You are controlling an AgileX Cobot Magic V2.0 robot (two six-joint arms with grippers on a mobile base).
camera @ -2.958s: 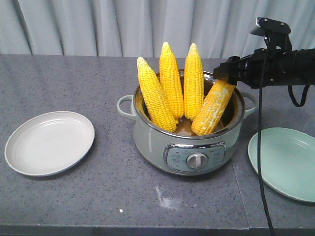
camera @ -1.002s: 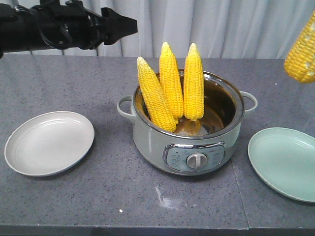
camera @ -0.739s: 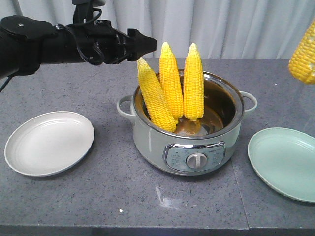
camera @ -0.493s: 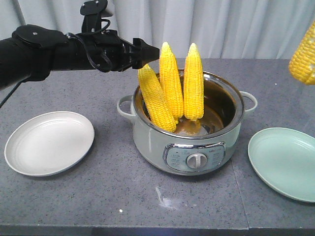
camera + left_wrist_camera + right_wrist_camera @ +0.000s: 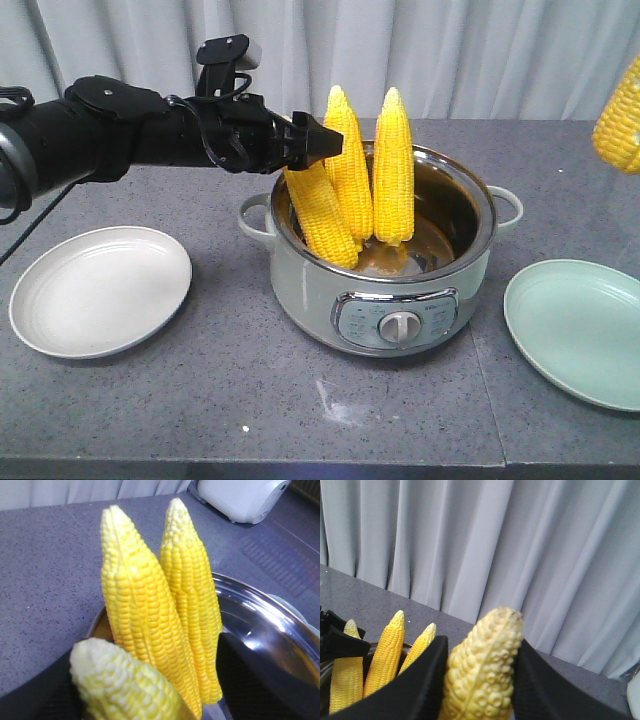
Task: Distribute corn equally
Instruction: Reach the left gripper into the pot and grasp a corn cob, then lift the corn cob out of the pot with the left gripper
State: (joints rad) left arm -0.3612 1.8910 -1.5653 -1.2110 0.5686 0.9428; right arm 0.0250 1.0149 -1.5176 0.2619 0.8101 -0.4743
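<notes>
Three corn cobs stand upright in the pot (image 5: pixel 300 280): a left one (image 5: pixel 322 215), a middle one (image 5: pixel 348 170) and a right one (image 5: pixel 393 170). My left gripper (image 5: pixel 316 142) reaches in from the left and stands open, its dark jaws on either side of the left cob's tip (image 5: pixel 120 682). The other two cobs (image 5: pixel 145 610) (image 5: pixel 192 595) rise just behind it. My right gripper (image 5: pixel 480 680) is shut on a fourth corn cob (image 5: pixel 482 655), held high in the air. That cob (image 5: pixel 620 115) shows at the front view's right edge, above the green plate.
A white plate (image 5: pixel 100 290) lies left of the pot and a pale green plate (image 5: pixel 580 330) lies to its right, both with nothing on them. The pot has side handles and a front knob (image 5: pixel 400 325). A grey curtain hangs behind the table. A white appliance (image 5: pixel 240 497) stands further off.
My right gripper lifted one cob out of the pot, up to the right edge. My left arm swept in from the left and lowered onto the left cob's tip.
</notes>
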